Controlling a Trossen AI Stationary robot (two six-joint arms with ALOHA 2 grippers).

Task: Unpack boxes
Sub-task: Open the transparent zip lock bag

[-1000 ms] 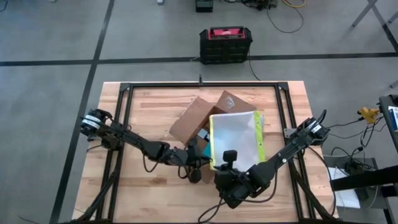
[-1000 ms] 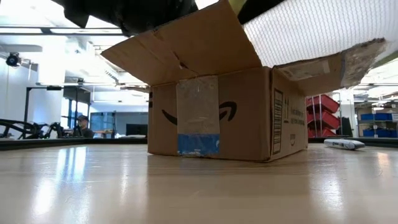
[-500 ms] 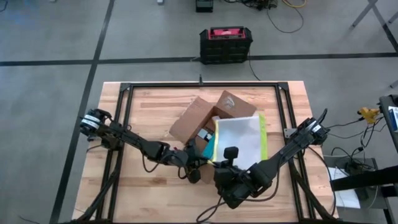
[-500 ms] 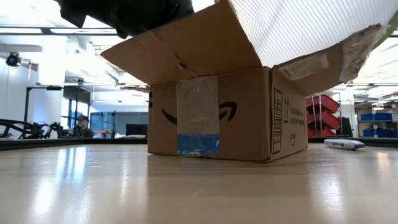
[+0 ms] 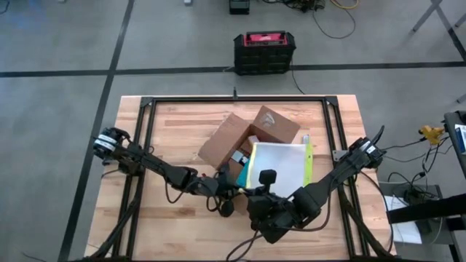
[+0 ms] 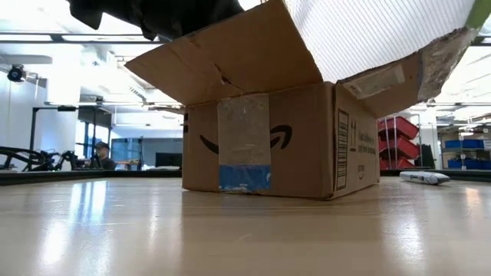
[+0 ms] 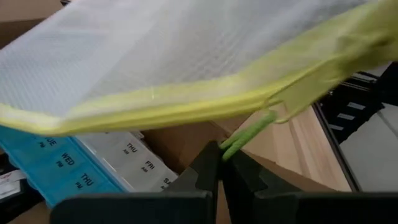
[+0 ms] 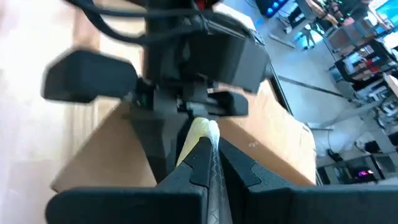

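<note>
Item: brown cardboard shipping box [image 5: 244, 135], flaps open, at the middle of my wooden table [image 5: 182, 116]; taped front with black smile mark in the low view

Contents seen: blue and clear weekly pill organiser [image 7: 81, 165] inside the box

Held: clear mesh pouch with yellow edging [image 5: 280, 164], lifted above the box's near side

My left gripper [image 7: 222, 155]: fingers pinched on the pouch's green zipper pull [image 7: 249, 132]

My right gripper [image 8: 208, 152]: fingers clamped on the pouch's edge, facing my left gripper

Beyond the table: black and red case [image 5: 263, 51] on the floor
</note>
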